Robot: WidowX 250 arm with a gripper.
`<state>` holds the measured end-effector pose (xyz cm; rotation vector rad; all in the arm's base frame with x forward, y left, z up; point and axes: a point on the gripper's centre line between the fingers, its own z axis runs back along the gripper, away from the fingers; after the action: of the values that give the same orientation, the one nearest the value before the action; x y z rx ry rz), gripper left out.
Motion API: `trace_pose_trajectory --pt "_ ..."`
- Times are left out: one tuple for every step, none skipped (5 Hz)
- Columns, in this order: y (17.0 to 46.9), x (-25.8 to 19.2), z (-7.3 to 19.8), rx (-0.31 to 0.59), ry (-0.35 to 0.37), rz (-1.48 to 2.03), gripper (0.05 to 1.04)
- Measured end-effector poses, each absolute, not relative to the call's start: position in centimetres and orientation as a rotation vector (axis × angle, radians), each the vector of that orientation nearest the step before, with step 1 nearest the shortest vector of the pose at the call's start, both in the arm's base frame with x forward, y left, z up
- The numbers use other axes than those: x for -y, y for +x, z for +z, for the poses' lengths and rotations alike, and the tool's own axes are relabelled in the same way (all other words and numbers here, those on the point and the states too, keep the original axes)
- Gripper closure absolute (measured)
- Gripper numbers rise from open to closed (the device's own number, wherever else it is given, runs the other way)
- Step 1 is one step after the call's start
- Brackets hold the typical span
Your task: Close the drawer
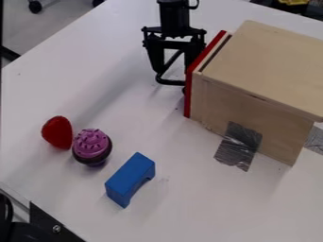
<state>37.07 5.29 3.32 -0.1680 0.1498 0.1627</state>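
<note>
Drawer front (188, 100) bright red, w/ lt. wood behind.

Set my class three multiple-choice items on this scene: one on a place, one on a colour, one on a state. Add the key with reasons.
1. Where is the gripper?
A) Above the strawberry
B) Beside the drawer's red front
C) On top of the wooden box

2. What colour is the arched block?
A) Blue
B) Green
C) Yellow

3. How is the toy cupcake placed?
A) Upside down
B) On its side
C) Upright

Key:
1: B, it hangs down next to the red panel.
2: A, its visible faces are blue.
3: C, its purple frosting is above its dark base.
</note>
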Motion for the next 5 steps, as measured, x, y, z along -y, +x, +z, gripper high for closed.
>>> trace_pose_trajectory --pt "37.3 -5.0 3.6 -0.146 -0.195 0.166 0.085" --pt "37.3 -4.6 3.8 -0.148 -0.220 0.170 0.085" --pt "37.3 -3.8 3.5 -0.143 -0.254 0.162 0.085" --pt "37.0 -3.4 3.2 -0.155 -0.270 0.160 0.085" --pt "36.8 -2.9 3.0 -0.163 -0.283 0.155 0.085"
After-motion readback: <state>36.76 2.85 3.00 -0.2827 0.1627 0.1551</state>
